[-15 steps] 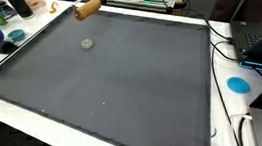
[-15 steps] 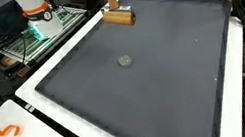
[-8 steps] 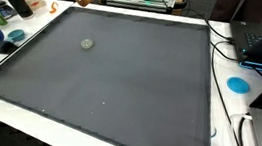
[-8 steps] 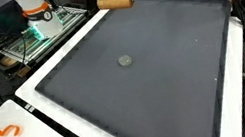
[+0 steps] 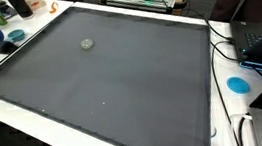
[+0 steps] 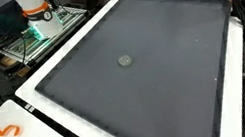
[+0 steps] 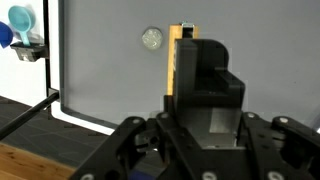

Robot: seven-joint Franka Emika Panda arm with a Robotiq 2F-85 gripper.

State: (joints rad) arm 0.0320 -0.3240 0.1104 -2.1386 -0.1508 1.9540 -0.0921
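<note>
I am pinching the wooden cylinder in the pincer (image 7: pixel 188 72), its jaws pressed against the cylinder's sides, and I am holding it well above the mat (image 7: pixel 110 70). In the wrist view the disc (image 7: pixel 152 38) is lying on the mat just beside the cylinder's far end. So the cylinder is lifted and gripped, but not yet set down anywhere.

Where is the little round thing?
The little round disc lies alone on the dark mat in both exterior views; in the wrist view it sits left of the wooden cylinder in the gripper.
</note>
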